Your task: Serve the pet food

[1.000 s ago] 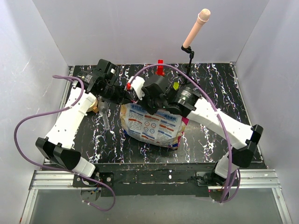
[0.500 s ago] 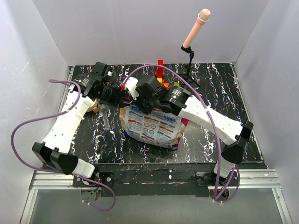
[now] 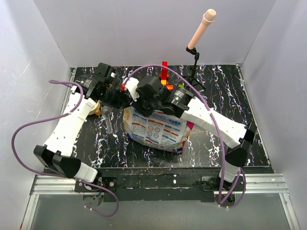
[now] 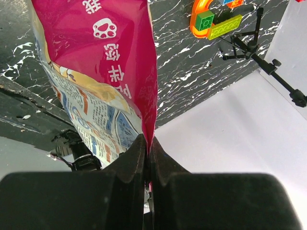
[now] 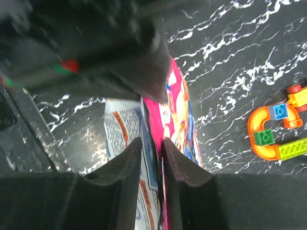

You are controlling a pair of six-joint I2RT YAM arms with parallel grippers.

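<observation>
Black marbled table, white walls; left fingers pinch bag, right fingers closing on its edge.

a robotics lab cell was indicated: a marbled tabletop was boxed in by plain white panels, aluminium rails were fitted along its front, and a microphone was set up at the back.

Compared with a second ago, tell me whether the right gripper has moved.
Yes. In the top view the right gripper has shifted left, out from below the red toy block.
</observation>
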